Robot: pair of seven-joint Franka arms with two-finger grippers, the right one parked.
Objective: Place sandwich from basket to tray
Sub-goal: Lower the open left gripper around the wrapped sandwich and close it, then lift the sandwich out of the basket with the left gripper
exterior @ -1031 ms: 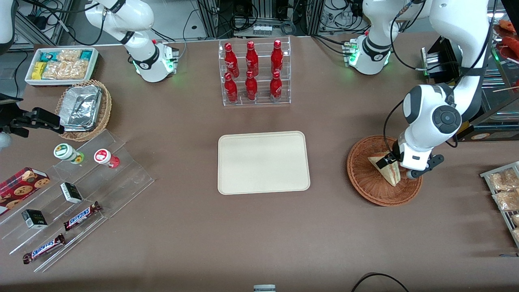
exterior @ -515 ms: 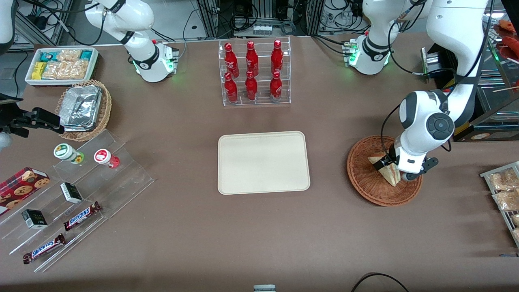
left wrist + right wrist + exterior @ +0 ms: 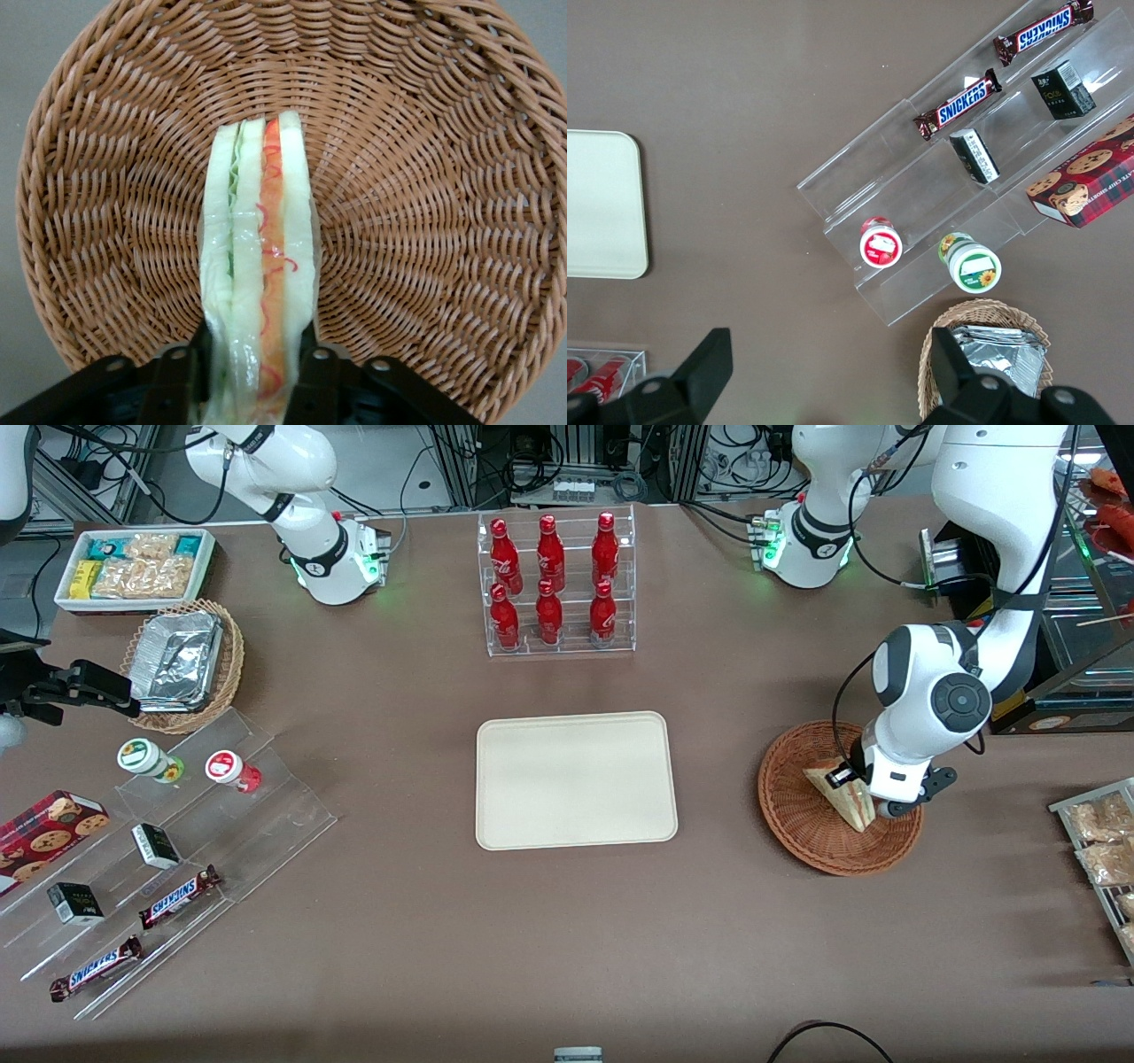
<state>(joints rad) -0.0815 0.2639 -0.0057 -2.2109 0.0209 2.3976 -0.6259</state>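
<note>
The sandwich (image 3: pixel 840 795) (image 3: pixel 260 266), a pale wedge with green and pink-red filling along its edge, stands on edge in the reddish-brown wicker basket (image 3: pixel 796 815) (image 3: pixel 425 221) toward the working arm's end of the table. My left gripper (image 3: pixel 852 786) (image 3: pixel 254 376) is down inside the basket, its two black fingers pressed against the sandwich's two bread faces, shut on it. The cream tray (image 3: pixel 576 779) lies bare at the table's middle, apart from the basket.
A clear rack of red bottles (image 3: pixel 555 584) stands farther from the front camera than the tray. A rack of snack packs (image 3: pixel 1099 841) sits at the working arm's end. Tiered acrylic shelves with snacks (image 3: pixel 168 841) lie toward the parked arm's end.
The arm's wrist shifted slightly toward the tray and lowered over the basket, and the fingers closed in on the sandwich, which stays in the basket.
</note>
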